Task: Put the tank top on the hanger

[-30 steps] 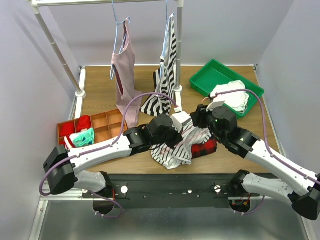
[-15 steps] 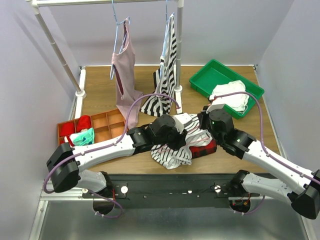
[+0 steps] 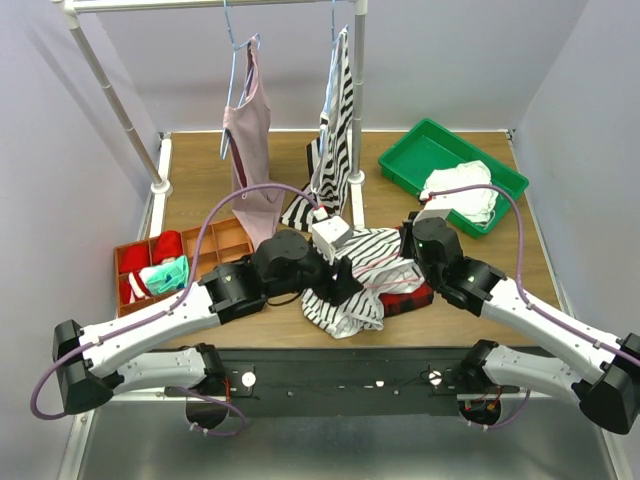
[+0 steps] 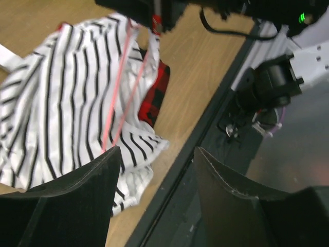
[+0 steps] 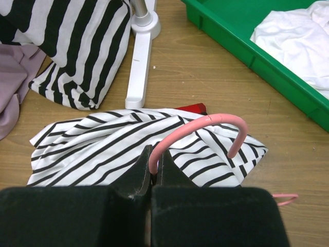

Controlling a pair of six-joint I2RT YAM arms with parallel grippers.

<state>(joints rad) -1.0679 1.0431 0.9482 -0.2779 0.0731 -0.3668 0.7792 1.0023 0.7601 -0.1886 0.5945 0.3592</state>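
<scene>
The tank top (image 3: 352, 295) lies crumpled on the table near the front edge, white with thin black stripes. The pink hanger (image 4: 122, 87) is held above it, two thin wires running over the fabric. My right gripper (image 5: 156, 155) is shut on the base of the hanger's hook (image 5: 205, 123), which curves up and away over the tank top (image 5: 103, 146). My left gripper (image 4: 157, 154) is open and holds nothing. It hovers above the middle of the tank top. From above, the left gripper (image 3: 343, 278) and right gripper (image 3: 405, 255) flank the garment.
A bold black-and-white striped top (image 3: 335, 120) and a mauve top (image 3: 250, 150) hang from the rack; its post base (image 5: 141, 56) stands just beyond the garment. A green tray (image 3: 405, 160) with white cloth (image 3: 465, 190) sits back right, an orange organiser (image 3: 205, 250) left. Red plaid cloth (image 3: 410, 297) lies under the tank top.
My left gripper has opened, let go and risen. My right gripper has shut on the hanger's hook.
</scene>
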